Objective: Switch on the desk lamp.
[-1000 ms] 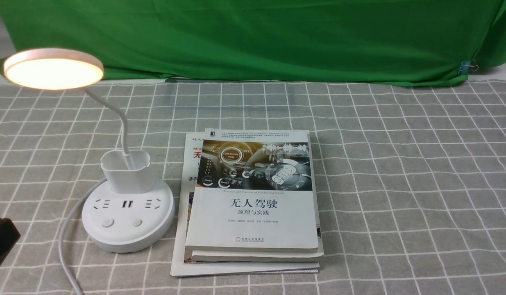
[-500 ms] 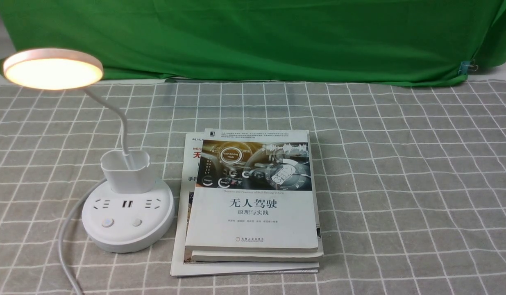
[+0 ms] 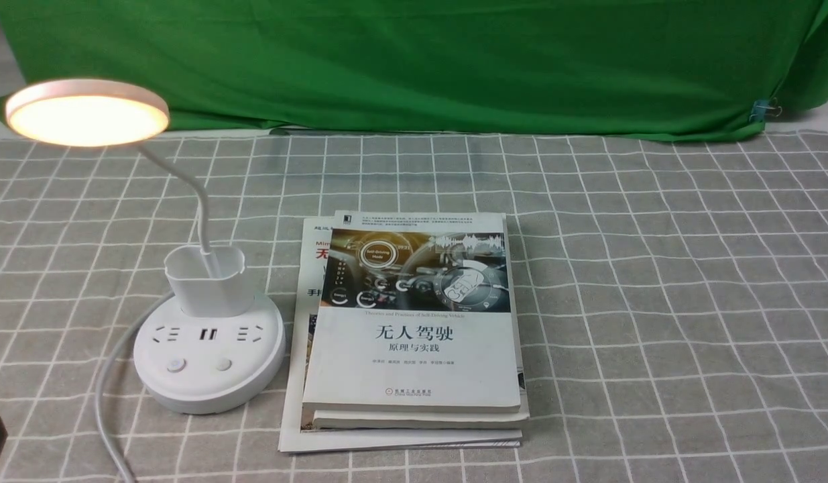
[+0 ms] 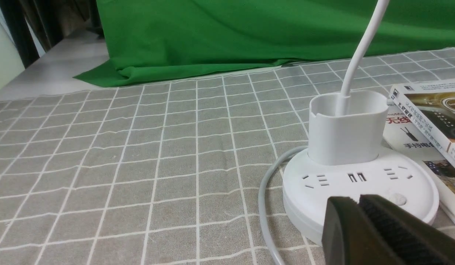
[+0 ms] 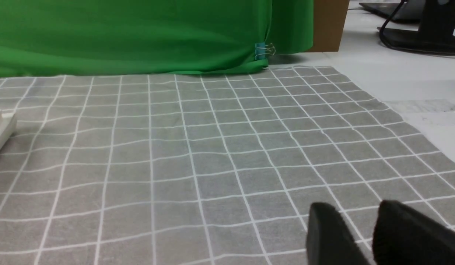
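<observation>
White desk lamp glows, its base just ahead of the nearer left hand, fingers together.

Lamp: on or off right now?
On. The lamp head's disc glows warm yellow-white in the front view.
</observation>
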Tool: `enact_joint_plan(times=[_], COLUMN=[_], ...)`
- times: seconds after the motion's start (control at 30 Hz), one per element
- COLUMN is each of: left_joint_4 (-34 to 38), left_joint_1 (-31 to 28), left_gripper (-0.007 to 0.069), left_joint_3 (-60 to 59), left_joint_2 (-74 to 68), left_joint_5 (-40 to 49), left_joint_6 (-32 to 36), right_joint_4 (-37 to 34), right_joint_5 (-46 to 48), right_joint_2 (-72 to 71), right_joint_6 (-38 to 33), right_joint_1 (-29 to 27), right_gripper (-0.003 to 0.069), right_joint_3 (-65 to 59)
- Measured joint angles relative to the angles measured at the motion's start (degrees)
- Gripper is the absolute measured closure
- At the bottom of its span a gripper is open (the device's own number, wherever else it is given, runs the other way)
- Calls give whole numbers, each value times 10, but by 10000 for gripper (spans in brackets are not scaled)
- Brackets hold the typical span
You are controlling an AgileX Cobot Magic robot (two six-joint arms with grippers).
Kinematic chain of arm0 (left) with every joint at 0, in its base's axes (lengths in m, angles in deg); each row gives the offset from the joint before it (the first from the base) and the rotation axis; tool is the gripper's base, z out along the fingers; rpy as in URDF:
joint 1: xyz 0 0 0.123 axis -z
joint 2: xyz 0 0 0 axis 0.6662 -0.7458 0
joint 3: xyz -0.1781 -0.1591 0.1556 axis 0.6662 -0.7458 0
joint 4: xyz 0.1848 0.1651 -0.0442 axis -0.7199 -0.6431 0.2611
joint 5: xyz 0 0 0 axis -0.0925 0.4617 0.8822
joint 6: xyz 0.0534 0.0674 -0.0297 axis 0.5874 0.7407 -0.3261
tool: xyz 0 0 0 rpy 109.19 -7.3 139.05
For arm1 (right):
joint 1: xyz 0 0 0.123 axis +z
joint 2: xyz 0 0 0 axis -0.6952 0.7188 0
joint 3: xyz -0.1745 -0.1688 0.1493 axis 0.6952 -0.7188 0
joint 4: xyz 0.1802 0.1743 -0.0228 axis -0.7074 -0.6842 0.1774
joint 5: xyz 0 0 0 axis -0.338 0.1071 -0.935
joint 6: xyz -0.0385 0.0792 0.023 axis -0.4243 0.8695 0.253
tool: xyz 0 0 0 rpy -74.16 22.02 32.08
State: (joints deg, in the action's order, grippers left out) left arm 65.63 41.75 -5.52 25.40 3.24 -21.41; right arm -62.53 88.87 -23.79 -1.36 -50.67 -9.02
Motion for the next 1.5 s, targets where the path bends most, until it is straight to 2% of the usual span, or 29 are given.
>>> enact_joint_plan(times=[1.5], left_joint_4=[13], left_joint_1=[0], left_gripper=[606], left_joint_3=[-1], left_joint_2=[0], left_joint_5=[-3], left_joint_6=[1], right_joint_4=[0], right_joint_5=[0], right_joint_2=[0], right_joint_6=[0], right_joint_1=[0], right_gripper=[414], right_joint_3=[0])
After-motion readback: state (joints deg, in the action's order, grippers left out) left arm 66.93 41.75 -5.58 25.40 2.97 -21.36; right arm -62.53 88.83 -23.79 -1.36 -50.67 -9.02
